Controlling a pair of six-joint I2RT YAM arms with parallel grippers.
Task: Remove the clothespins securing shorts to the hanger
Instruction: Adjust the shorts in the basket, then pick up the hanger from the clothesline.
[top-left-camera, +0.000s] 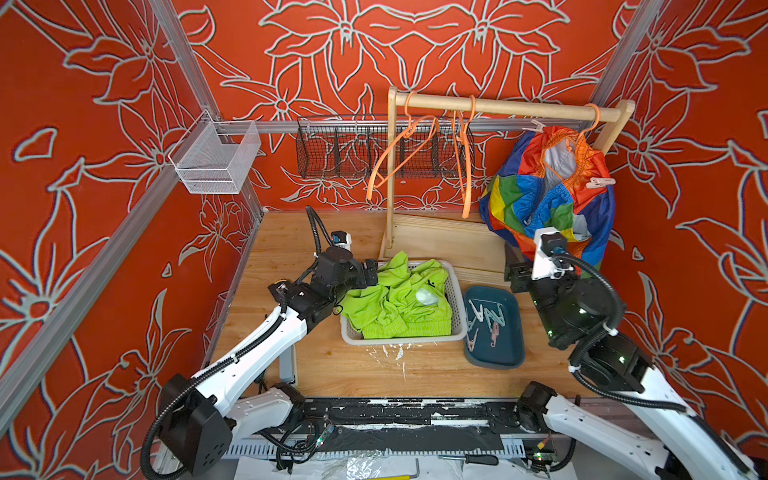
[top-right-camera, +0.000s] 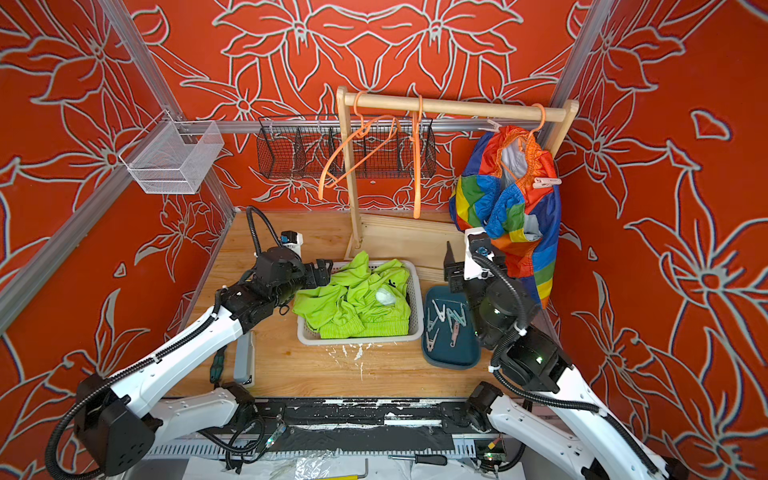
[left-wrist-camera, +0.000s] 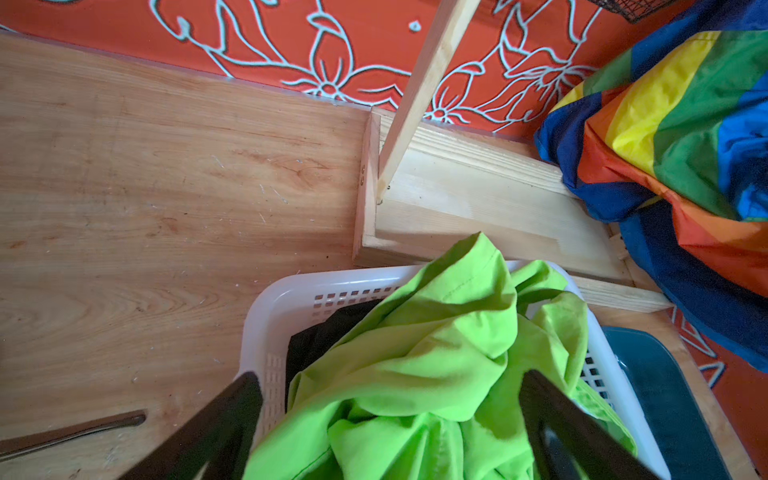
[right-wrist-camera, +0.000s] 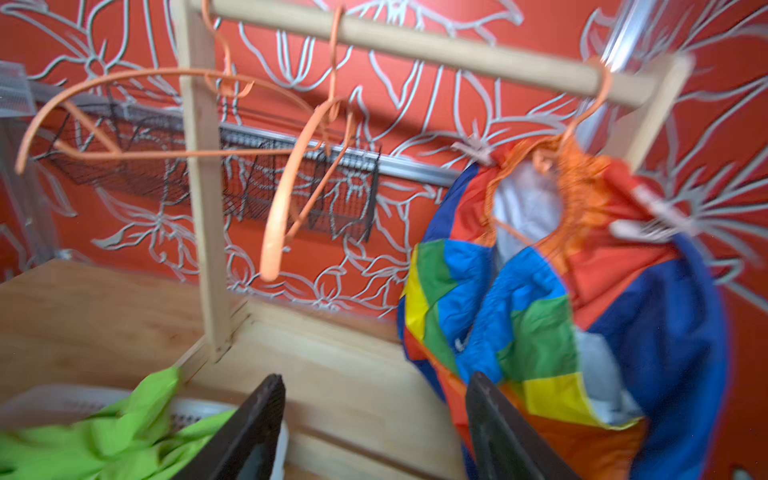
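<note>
A: Left side first. What is the left gripper (left-wrist-camera: 390, 376) doing?
B: Jaws spread wide, nothing between them. It is poised over the rear left corner of the white basket (top-left-camera: 457, 299), above the lime shorts (top-left-camera: 399, 303) heaped inside. The left wrist view shows black fabric (left-wrist-camera: 320, 336) under the green.
A: Middle?
B: Two bare orange hangers (top-left-camera: 399, 153) on the wooden rail (top-left-camera: 507, 108). Below, just beside the basket, a teal tray (top-left-camera: 513, 332) holds several loose clothespins (top-left-camera: 484, 318), mint and pink.
A: Right gripper (right-wrist-camera: 374, 377)?
B: Jaws apart, empty. It hovers over the tray's rear edge, pointing at the rack. Its wrist view is blurred.
A: And the work piece?
B: Rainbow shorts (top-left-camera: 548, 195) hang bunched on a third hanger (top-left-camera: 596, 116) at the rail's right end. A pink clothespin (top-left-camera: 600, 182) clips the waistband's right side. A pale clothespin (top-left-camera: 538, 124) sits at its upper left. The right gripper is near the shorts' lower folds; I cannot tell whether they touch.
</note>
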